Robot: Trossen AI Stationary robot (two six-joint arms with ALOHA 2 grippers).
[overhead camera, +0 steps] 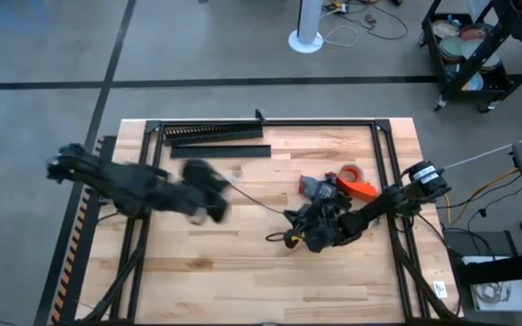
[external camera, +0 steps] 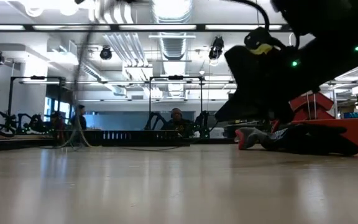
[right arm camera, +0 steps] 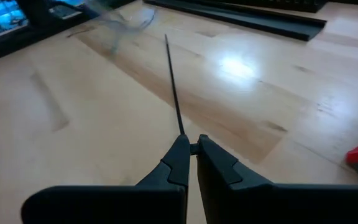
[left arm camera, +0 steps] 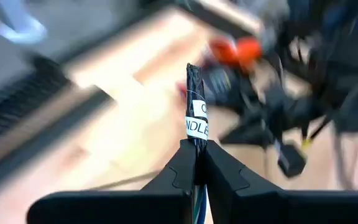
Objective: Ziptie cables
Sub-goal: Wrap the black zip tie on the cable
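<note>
My left gripper [left arm camera: 196, 146] hovers over the table's left middle [overhead camera: 208, 193], shut on the cables [left arm camera: 195, 102]. They are a thin bundle with a dark wrapped end and a white label. In the low view the cables [external camera: 78, 93] trail down as a blur. My right gripper [right arm camera: 190, 144] is right of the table's centre [overhead camera: 293, 220], shut on a ziptie [right arm camera: 173, 81]. The ziptie [overhead camera: 256, 200] is a thin, straight dark strip that points toward the left gripper. My left gripper pinches the cables between its two fingers just below the white label [left arm camera: 197, 129]. The dark wrapped end sticks out past the fingertips. Coloured wires [left arm camera: 197, 208] run back between the fingers. My right gripper pinches the ziptie's near end [right arm camera: 183, 133] between its two fingertips. The strip continues straight out in line with the fingers, toward the table's far left, low over the wood. Whether its free tip touches the table does not show.
A long black comb-toothed duct [overhead camera: 211, 134] and a flat black bar [overhead camera: 220, 151] lie along the far edge. A red tape roll [overhead camera: 350, 172], an orange piece [overhead camera: 361, 188] and a grey-and-red glove [overhead camera: 315, 187] sit beside the right arm. The near half is bare wood [overhead camera: 243, 272].
</note>
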